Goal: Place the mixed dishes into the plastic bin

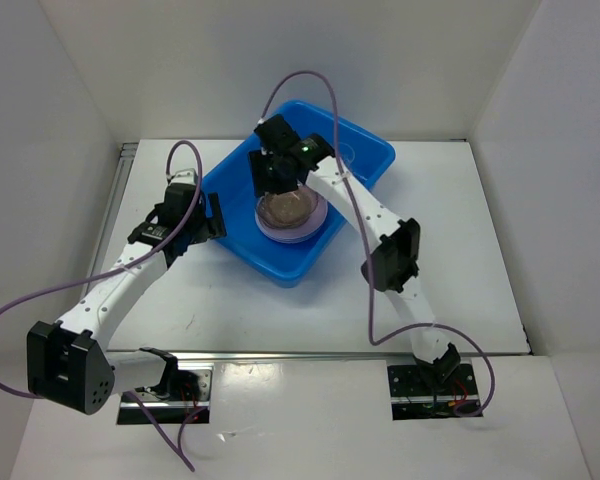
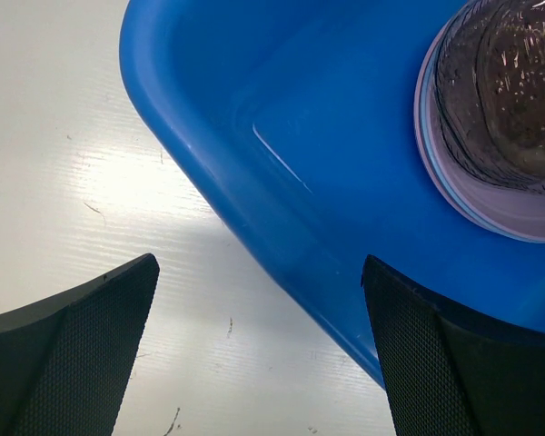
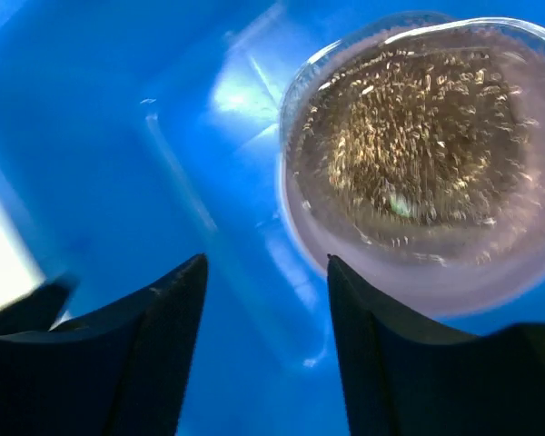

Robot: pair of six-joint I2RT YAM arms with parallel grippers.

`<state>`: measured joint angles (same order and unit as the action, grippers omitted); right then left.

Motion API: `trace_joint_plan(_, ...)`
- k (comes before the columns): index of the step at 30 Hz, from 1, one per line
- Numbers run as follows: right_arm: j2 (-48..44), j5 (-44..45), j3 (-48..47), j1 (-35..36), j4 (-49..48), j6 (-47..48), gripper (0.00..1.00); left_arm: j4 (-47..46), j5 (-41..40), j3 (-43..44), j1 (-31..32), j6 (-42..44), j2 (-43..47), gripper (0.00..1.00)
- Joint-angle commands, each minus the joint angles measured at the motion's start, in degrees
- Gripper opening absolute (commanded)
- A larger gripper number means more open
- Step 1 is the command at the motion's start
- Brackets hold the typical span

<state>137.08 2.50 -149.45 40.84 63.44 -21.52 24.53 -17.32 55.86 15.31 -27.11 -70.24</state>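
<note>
Currently the blue bin (image 1: 365,160) sits turned at a slant in the middle of the white table (image 1: 460,250), one corner pointing toward the arms. Inside it, on the near half of the floor, lies a small stack of dishes: a brownish speckled bowl (image 1: 288,208) on top of a round lavender plate (image 1: 310,230), with a thin blue edge showing under the lavender one in the left wrist view.

The right gripper (image 1: 275,185) hangs over the inside of the bin, on the far left side of the stack. In its own camera its two fingers (image 3: 154,354) stand apart with only blue bin floor between them and nothing held. The speckled bowl (image 3: 409,154) lies just beyond and to one side of the fingertips, resting on the lavender plate (image 3: 454,282). Whether the fingertips touch the floor cannot be told.

The left gripper (image 1: 215,220) is at the bin's left outer wall, well above the table. Its fingers (image 2: 73,363) are spread wide and empty. One finger is over bare table (image 2: 73,136), and the other overlaps the bin's rolled rim (image 2: 254,227). Mostly bare table, with part of the bin's rim, shows between them. Contact with the rim is not clear. The stack (image 2: 500,109) shows at the upper right of that view, well inside the bin.
</note>
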Motion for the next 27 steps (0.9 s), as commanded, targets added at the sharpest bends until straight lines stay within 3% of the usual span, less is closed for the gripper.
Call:
trace_joint_plan(1, -17.8, 3.1, 7.1, 0.0, -4.9, -0.8, 0.62, -0.8, -0.9, -0.3, 0.2, 1.0, 1.6, 1.0)
trace_joint_plan(3, -29.1, 5.8, 16.0, 0.0, -12.8, -1.3, 0.69, -0.8, -0.2, 0.3, 0.2, 1.0, 2.1, 1.0)
trace_joint_plan(4, -33.4, 9.8, 26.5, 0.0, -16.2, -2.5, 0.69, -0.1, -0.2, 1.4, 0.2, 1.0, 2.1, 1.0)
trace_joint_plan(6, -45.8, 12.7, 36.6, -1.9, -25.0, -4.7, 0.75, 1.9, 1.1, 3.2, 0.2, 1.0, 4.0, 1.0)
trace_joint_plan(10, -60.8, 11.2, 57.9, -13.3, -28.3, -11.2, 0.76, 3.1, 0.1, 6.8, -0.4, 0.3, 10.5, 1.0)
trace_joint_plan(13, -70.2, 11.3, 67.8, -19.0, -28.3, -11.9, 0.76, 4.5, -2.7, 7.3, -0.4, -0.2, 15.2, 1.0)
trace_joint_plan(16, -78.1, 13.6, 77.1, -19.6, -28.8, -15.8, 0.78, 5.7, -2.7, 6.0, -0.4, -0.7, 18.3, 1.0)
trace_joint_plan(20, -97.6, 12.3, 88.3, -19.6, -33.2, -22.3, 0.81, 6.8, -1.7, 2.2, -0.4, -2.9, 25.8, 1.0)
trace_joint_plan(25, -113.2, 11.2, 96.7, -19.6, -32.5, -28.6, 0.91, 6.8, -1.1, -2.1, -0.4, -5.4, 34.6, 1.0)
trace_joint_plan(27, -118.3, 10.7, 97.6, -19.6, -31.2, -29.2, 1.0, 7.3, -1.1, -3.1, -0.4, -5.9, 36.0, 1.0)
